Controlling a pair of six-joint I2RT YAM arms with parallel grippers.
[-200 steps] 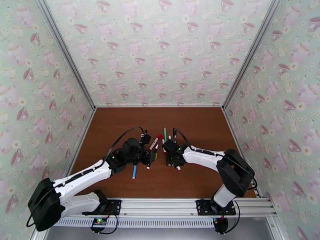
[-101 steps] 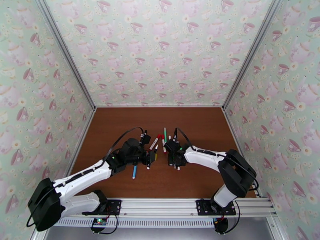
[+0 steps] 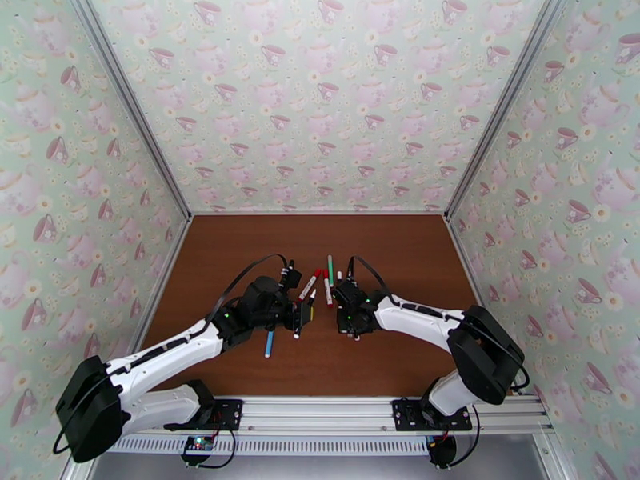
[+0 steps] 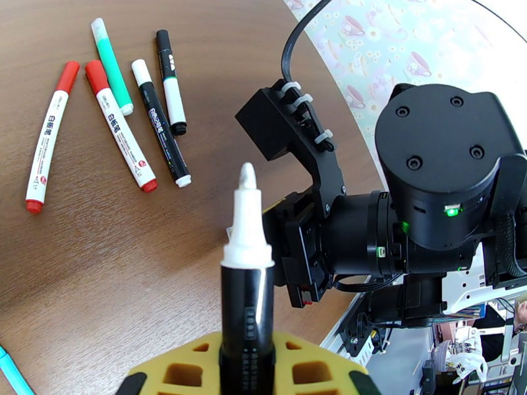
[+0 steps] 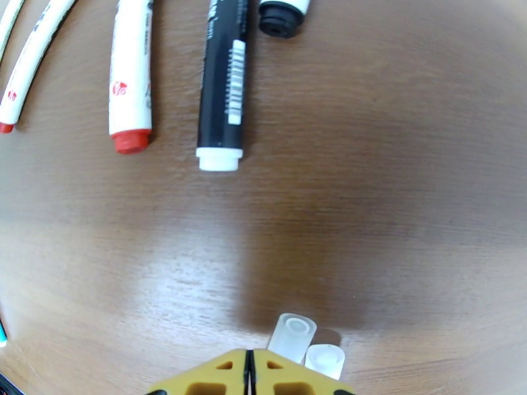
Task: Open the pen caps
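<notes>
Two pen caps [image 5: 292, 335] lie side by side on the table [image 5: 395, 212], pens [image 5: 221, 80] beyond them

The brown table [image 3: 400, 250] has a green pen [image 4: 112, 66] lying flat on it. Just beside the green pen on one side is a red-and-white pen [image 4: 120, 130], then a second red-and-white pen [image 4: 47, 136]. On its other side lie a long black pen [image 4: 161, 123] and a short black-and-white pen [image 4: 170, 83]. A blue pen [image 3: 270, 343] and two little clear caps [image 5: 292, 334] lie well apart from it.

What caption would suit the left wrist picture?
Left gripper grips an uncapped black pen; other pens lie on the table.
</notes>
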